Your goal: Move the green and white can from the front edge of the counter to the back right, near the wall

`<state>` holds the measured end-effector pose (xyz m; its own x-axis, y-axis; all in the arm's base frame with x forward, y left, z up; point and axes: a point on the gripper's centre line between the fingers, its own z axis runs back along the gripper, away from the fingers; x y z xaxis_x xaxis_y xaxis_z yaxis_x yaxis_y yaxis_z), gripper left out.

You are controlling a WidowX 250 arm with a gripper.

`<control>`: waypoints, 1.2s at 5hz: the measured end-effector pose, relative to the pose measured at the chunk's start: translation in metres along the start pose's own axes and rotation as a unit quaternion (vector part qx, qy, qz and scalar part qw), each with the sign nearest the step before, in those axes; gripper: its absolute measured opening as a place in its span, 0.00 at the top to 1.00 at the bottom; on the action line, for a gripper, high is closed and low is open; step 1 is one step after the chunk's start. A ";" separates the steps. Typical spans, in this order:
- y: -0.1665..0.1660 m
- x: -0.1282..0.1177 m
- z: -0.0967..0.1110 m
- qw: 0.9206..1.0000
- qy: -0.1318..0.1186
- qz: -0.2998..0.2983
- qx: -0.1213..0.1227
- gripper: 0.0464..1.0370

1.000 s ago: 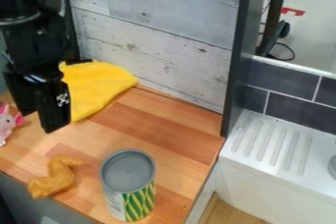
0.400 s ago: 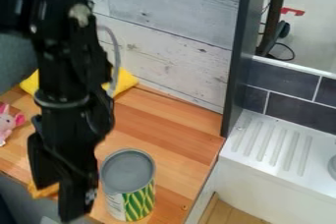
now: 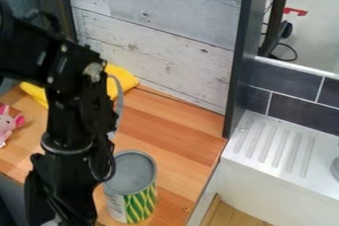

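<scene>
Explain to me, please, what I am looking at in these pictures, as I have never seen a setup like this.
The black machine is a robot arm, coming in from the upper left. Its gripper, the part that grasps, is low at the left, by the front edge of the wooden counter. Whether it holds anything cannot be made out.

All the pictures come from one fixed camera looking down at a slant.

On the counter, a tin can with a green and yellow pattern stands upright, just right of the arm. A yellow cloth lies partly behind the arm, near the back wall, and a pink plush toy is at the left edge. To the right is a ridged white draining board.
</scene>
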<state>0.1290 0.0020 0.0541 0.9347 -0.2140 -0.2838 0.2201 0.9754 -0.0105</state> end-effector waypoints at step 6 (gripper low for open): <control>0.057 0.151 0.019 0.995 -0.075 0.050 -0.051 0.04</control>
<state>0.2880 0.0245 0.0292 0.9834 -0.1133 -0.1416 0.1014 0.9909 -0.0889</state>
